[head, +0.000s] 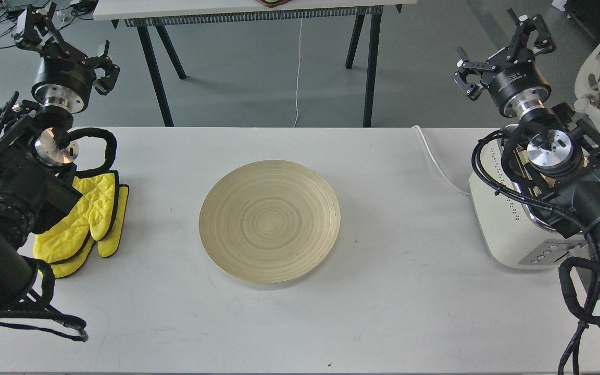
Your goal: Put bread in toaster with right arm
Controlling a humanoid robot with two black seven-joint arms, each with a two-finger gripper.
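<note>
The cream-white toaster (498, 229) stands at the table's right end. My right arm lies across its chrome top and hides the slots, so the bread is hidden. My right gripper (499, 51) is raised above and behind the toaster, over the floor past the table's far edge, with its claws spread open and empty. My left gripper (67, 46) is held high at the far left, over the floor beyond the yellow mitts, also open and empty.
A round wooden plate (269, 221) sits bare at the table's middle. Yellow oven mitts (84, 224) lie at the left by my left arm. The toaster's white cord (435, 161) runs off the far edge. Another table's legs (154, 78) stand behind.
</note>
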